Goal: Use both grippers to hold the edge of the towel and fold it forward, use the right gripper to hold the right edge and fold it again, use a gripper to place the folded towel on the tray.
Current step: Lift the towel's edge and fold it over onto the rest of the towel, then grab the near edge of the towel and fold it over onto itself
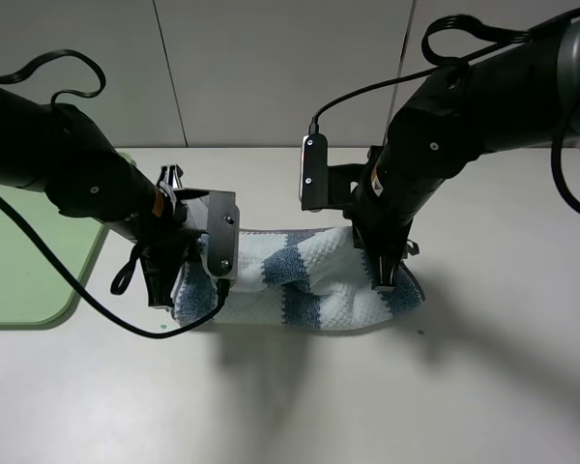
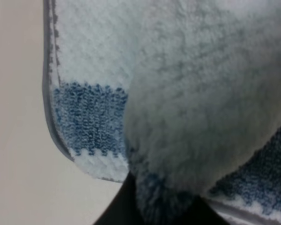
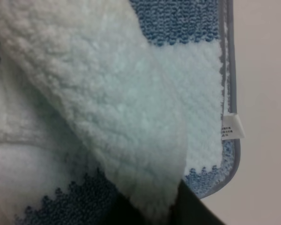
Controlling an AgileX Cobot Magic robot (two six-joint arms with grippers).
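- The towel has broad dark-blue and pale whitish stripes in a looped terry texture.
- Its hem is thin and grey.
- A small label on the hem is white with tiny dark print.
- The tray at the left is light green.
- The table is plain off-white.
- The left arm and the right arm are matte black, with black cables.

Off-white table, blue-and-white striped towel lying bunched at its middle, light-green tray at the left edge
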